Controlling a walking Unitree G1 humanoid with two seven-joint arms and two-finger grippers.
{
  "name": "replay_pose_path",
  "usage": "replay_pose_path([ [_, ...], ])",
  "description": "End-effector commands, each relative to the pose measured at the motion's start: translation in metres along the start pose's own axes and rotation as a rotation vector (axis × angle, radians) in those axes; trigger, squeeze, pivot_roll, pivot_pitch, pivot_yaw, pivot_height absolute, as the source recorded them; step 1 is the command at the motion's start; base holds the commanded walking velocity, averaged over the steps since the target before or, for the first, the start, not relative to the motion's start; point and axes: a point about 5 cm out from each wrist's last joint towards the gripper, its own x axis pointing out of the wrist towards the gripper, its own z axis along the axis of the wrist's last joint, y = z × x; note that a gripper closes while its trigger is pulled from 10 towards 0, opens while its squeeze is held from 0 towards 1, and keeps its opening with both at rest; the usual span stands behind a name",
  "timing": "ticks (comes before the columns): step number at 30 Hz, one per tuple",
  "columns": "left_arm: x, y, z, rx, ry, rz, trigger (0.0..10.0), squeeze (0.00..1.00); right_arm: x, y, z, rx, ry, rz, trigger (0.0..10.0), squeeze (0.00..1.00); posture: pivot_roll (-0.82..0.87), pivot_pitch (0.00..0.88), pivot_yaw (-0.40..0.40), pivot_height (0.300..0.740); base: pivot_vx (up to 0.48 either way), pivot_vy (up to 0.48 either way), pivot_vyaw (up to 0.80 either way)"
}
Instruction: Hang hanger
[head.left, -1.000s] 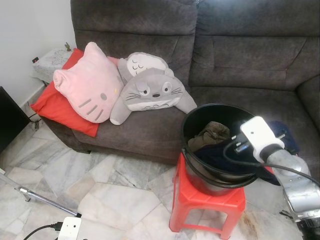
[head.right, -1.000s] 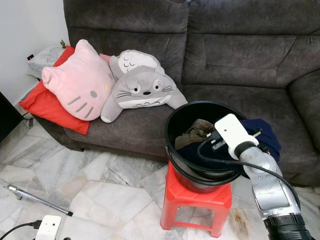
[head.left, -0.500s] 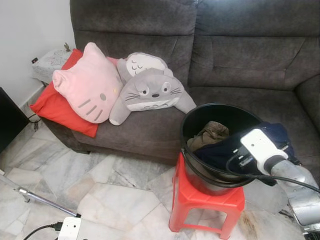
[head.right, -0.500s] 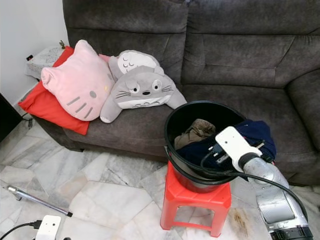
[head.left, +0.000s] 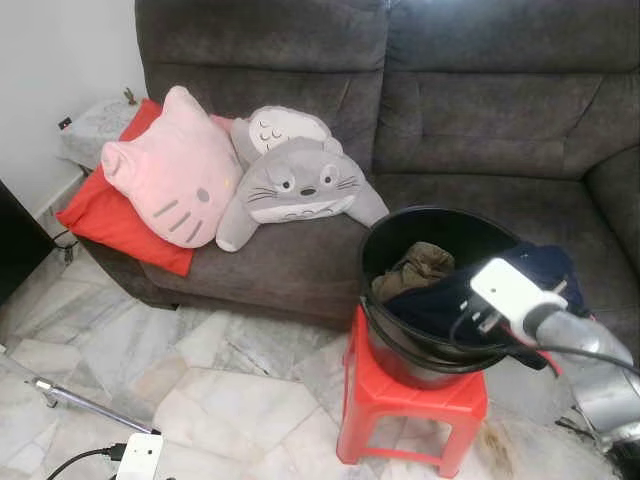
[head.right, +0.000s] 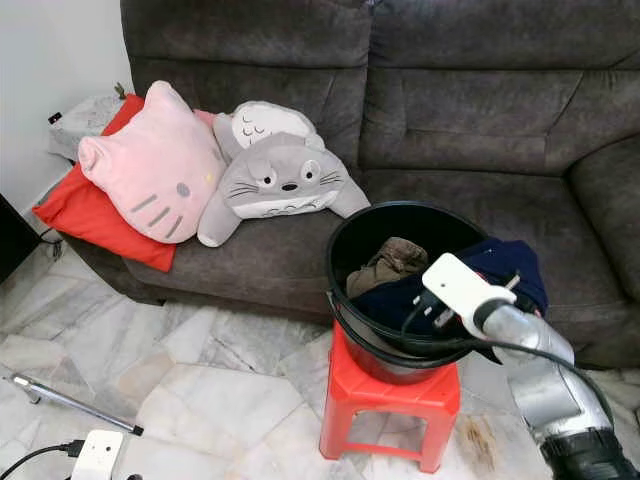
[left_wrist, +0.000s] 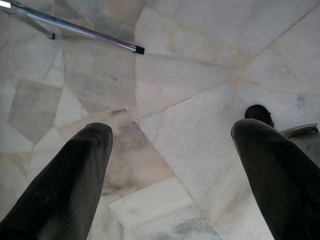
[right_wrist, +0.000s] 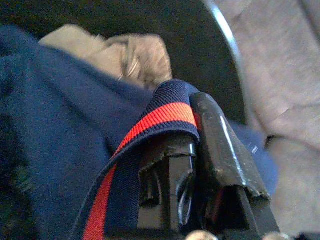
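One end effector (right_wrist: 200, 145) pinching navy garment (right_wrist: 60, 125) — red-striped hem

Head stereo pair looks forward and down from standing height at sofa (head.left: 450, 130), both eyes sharing black bucket (head.right: 345, 250) on red stool (head.right: 390, 395) toward 5 o'clock and cushions at 10 o'clock; right eye shifts scene slightly leftward; left wrist cam points straight down at marble floor (left_wrist: 190, 75), well above it, metal pole (left_wrist: 75, 28) at 11 o'clock; right wrist cam sits very close on navy garment (right_wrist: 65, 125) at bucket rim, brown cloth (right_wrist: 120, 55) at 12 o'clock
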Motion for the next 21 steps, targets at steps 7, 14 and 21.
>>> replay_pose_path([
  [7, -0.001, 0.004, -0.005, 0.015, 0.016, 0.015, 10.0, 0.0, 0.013, -0.005, 0.017, -0.041, -0.06, 0.013, 0.0, 0.0, -0.27, 0.032, 0.07, 0.74, 0.0, 0.0, 0.0],
  [14, -0.001, 0.003, -0.005, 0.013, 0.016, 0.014, 10.0, 0.0, 0.018, 0.005, 0.019, -0.076, -0.074, 0.104, 0.0, 0.0, -0.27, 0.03, 0.069, 0.74, 0.0, 0.0, 0.0],
  [21, -0.001, 0.004, -0.005, 0.017, 0.016, 0.013, 10.0, 0.0, 0.017, 0.015, 0.012, -0.075, -0.056, 0.163, 0.0, 0.0, -0.27, 0.032, 0.072, 0.74, 0.0, 0.0, 0.0],
])
